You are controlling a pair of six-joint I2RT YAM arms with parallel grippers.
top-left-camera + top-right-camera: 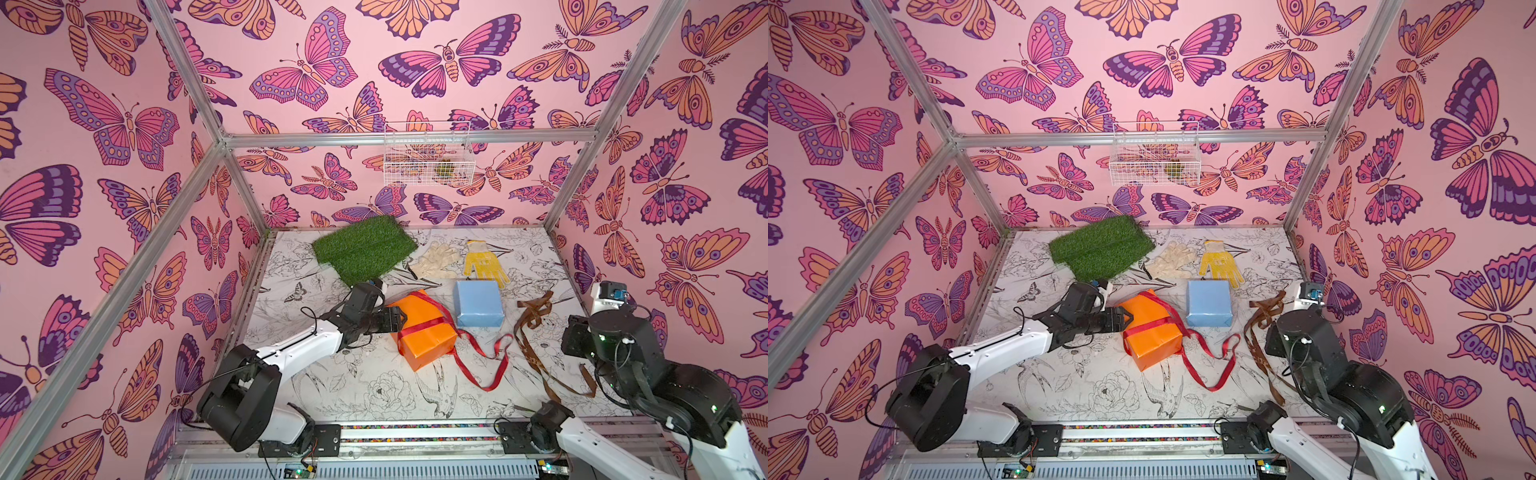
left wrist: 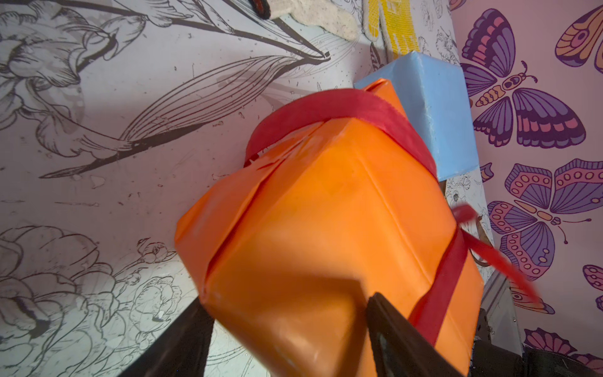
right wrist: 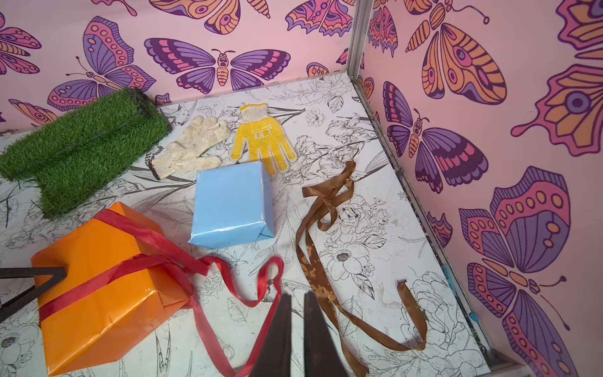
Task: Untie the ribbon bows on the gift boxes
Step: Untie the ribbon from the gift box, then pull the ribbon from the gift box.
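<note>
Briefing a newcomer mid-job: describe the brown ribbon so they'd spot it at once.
On the floral-print table, find the light blue gift box. Between it and the right wall lies the brown ribbon, loose, tied around nothing, unlike the red ribbon wrapping the orange gift box.

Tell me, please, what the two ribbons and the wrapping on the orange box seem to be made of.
Red ribbon: likely satin-type fabric; it is thin and flat, catches the light and falls in soft loops.
Brown ribbon: a similar fabric, duller, with pale blotches, perhaps wear.
Orange box: wrapped in smooth, slightly glossy paper, judging by sharp folded creases and soft highlights.
</note>
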